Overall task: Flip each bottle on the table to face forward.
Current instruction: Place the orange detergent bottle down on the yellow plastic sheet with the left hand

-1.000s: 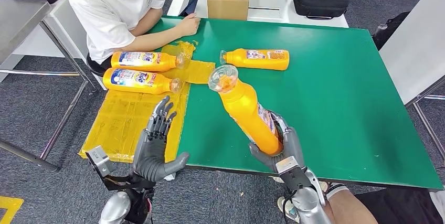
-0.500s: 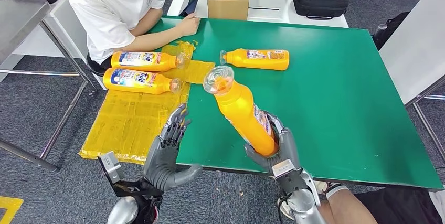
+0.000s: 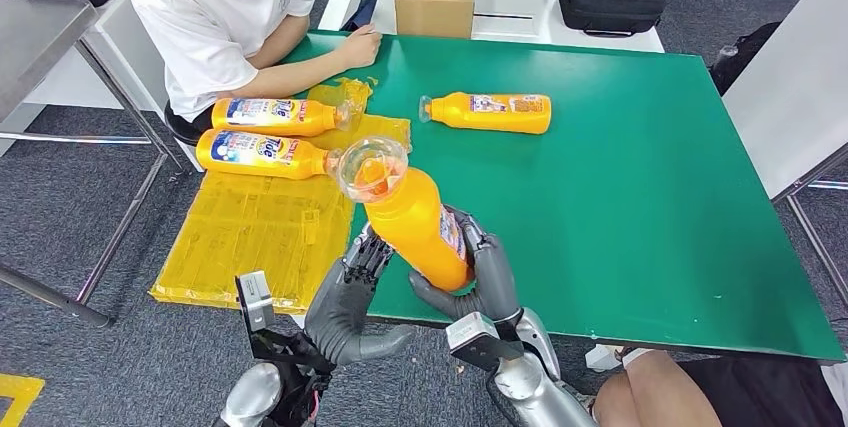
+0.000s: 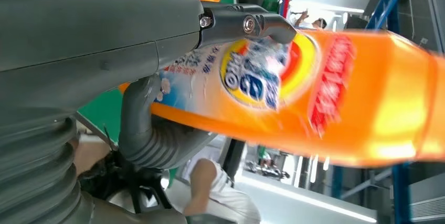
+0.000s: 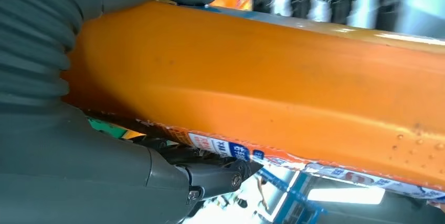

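Green table (image 3: 640, 207) under bright light, yellow sheet (image 3: 250, 227) draped over its near-left corner; a person in a white shirt (image 3: 215, 7) sits at the far-left side, hand resting on the table edge.

Held bottle (image 3: 410, 217): lifted clear of the table near the front edge, in front of the robot. Long axis tilted, base down in the right hand (image 3: 480, 272), clear cap end (image 3: 370, 165) up and leaning toward the robot's left and away. Right hand wraps the base, fingers curled round the body; right wrist view shows the plain orange side against its palm, label running along the far edge.

Left hand (image 3: 350, 292): just beside the bottle's lower body on its left side, fingers (image 3: 368, 252) extended upward. Left wrist view puts the printed label (image 4: 257, 74) right in front of this hand, one finger lying across it. Contact looks likely, but a closed grip I cannot confirm.

Judgement: mid-flip, a hand-to-hand regrasp or a two-handed turn about the long axis. Label faces the left hand, so that hand is placed to take or roll it.

Other bottles: two (image 3: 268, 115) (image 3: 262, 153) lie side by side on the sheet, labels up; one (image 3: 490, 112) lies on bare green farther back, cap toward the robot's left.
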Motion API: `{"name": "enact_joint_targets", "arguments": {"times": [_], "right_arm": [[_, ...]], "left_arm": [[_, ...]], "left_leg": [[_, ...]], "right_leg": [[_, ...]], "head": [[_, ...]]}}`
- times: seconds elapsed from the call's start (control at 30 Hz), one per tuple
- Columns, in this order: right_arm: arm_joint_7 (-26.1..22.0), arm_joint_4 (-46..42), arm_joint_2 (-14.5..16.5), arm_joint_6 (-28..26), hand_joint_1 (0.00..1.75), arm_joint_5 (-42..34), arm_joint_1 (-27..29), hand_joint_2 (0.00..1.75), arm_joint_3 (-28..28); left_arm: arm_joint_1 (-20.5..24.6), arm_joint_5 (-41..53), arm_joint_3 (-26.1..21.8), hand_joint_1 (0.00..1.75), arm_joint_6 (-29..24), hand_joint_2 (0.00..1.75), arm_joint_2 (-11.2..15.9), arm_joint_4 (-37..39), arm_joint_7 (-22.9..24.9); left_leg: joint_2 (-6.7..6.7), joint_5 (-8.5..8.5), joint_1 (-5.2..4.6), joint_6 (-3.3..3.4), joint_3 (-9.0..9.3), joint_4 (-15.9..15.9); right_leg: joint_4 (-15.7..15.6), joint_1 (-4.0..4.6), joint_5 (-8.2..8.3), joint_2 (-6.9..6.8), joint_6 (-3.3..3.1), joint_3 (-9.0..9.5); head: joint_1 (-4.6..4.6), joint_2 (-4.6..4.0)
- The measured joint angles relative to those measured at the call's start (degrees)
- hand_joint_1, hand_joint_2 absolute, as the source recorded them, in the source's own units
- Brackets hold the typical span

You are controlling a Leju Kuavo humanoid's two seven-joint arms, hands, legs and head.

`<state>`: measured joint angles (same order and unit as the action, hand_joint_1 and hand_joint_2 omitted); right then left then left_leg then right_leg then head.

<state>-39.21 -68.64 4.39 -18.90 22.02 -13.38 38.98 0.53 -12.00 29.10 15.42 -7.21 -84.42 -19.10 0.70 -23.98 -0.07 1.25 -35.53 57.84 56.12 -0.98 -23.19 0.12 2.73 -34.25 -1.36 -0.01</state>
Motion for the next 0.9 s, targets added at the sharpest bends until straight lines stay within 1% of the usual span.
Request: {"name": "enact_joint_targets", "arguments": {"times": [0.13,0.2,0.33,0.43,0.57,0.63,0.7,0.77,0.8,0.83,0.9], "right_arm": [[-0.07,1.09,-0.61,-0.92,1.75,-2.61,-1.45,1.75,4.13],[-0.32,1.48,-0.92,-0.99,1.75,-2.39,-1.81,1.75,5.79],[-0.82,2.02,-1.32,-1.73,1.75,-0.98,-1.98,1.75,9.94],[-0.74,2.27,-1.35,-1.96,1.75,-0.82,-2.17,1.75,11.37],[-0.58,2.55,-1.34,-1.58,1.75,-0.51,-2.79,1.75,12.00],[-0.48,2.66,-1.33,-1.50,1.75,-0.47,-3.22,1.75,12.19],[-0.43,2.70,-1.33,-1.46,1.75,-0.46,-3.55,1.75,12.35],[-0.35,2.73,-1.32,-1.41,1.54,-0.43,-3.69,1.75,12.38],[-0.33,2.74,-1.32,-1.39,1.16,-0.38,-3.72,1.75,12.38],[-0.31,2.76,-1.29,-1.38,0.72,-0.22,-3.75,1.75,12.38],[-0.32,2.89,-1.26,-1.38,0.06,0.63,-3.76,1.75,12.38]], "left_arm": [[0.65,-1.74,-0.02,0.00,-0.50,1.75,0.03,1.47,-0.93],[0.95,-1.47,-0.03,0.00,-1.33,1.75,0.15,1.55,-0.95],[2.38,-1.32,-0.21,0.00,-3.89,1.75,0.34,1.97,0.52],[2.96,0.26,-0.42,0.00,-6.76,1.75,0.31,2.29,0.05],[3.36,5.50,-0.54,0.00,-11.62,1.75,0.30,1.79,-2.77],[3.52,6.36,-0.57,0.02,-12.81,1.75,0.29,1.30,-3.20],[3.57,5.91,-0.60,0.89,-12.83,1.75,0.28,0.91,-3.23],[3.57,4.52,-0.66,1.75,-12.15,1.75,0.29,0.60,-3.28],[3.55,3.46,-0.69,1.75,-11.49,1.75,0.29,0.49,-3.33],[3.51,2.10,-0.74,1.75,-10.56,1.75,0.30,0.41,-3.41],[3.45,-0.57,-0.84,1.75,-8.68,1.75,0.31,0.25,-3.55]], "left_leg": [[0.00,0.00,-0.01,0.00,-0.01,0.00],[0.00,-0.01,-0.01,0.00,-0.02,0.00],[-0.01,-0.01,0.00,0.00,-0.04,0.00],[-0.05,-0.01,0.01,0.00,-0.04,0.00],[-0.07,0.00,0.00,0.00,-0.04,0.00],[-0.07,0.00,0.00,0.00,-0.03,0.00],[-0.08,0.00,0.00,0.00,-0.03,0.00],[-0.09,-0.01,0.00,0.00,-0.04,0.01],[-0.09,-0.01,0.00,0.00,-0.04,0.01],[-0.10,-0.01,0.00,0.00,-0.04,0.01],[-0.12,-0.01,0.00,-0.01,-0.04,0.01]], "right_leg": [[0.00,-0.01,0.00,0.00,0.00,-0.03],[-0.01,-0.01,0.00,0.00,0.00,-0.05],[-0.01,0.00,-0.01,0.00,0.00,-0.09],[-0.01,0.00,0.00,0.01,0.00,-0.11],[-0.01,0.00,0.00,0.01,0.00,-0.11],[-0.01,0.00,0.00,0.02,0.00,-0.11],[-0.01,0.00,0.01,0.02,0.00,-0.11],[-0.01,0.00,0.01,0.03,0.00,-0.12],[-0.01,0.00,0.00,0.03,0.00,-0.12],[0.00,0.00,0.00,0.03,0.00,-0.13],[-0.01,0.00,0.00,0.04,0.00,-0.15]], "head": [[-0.01,0.01],[-0.02,0.01],[-0.02,0.00],[-0.01,0.00],[-0.01,0.00],[-0.02,-0.01],[-0.02,0.00],[-0.02,0.01],[-0.02,0.01],[-0.03,0.01],[-0.03,0.01]]}}
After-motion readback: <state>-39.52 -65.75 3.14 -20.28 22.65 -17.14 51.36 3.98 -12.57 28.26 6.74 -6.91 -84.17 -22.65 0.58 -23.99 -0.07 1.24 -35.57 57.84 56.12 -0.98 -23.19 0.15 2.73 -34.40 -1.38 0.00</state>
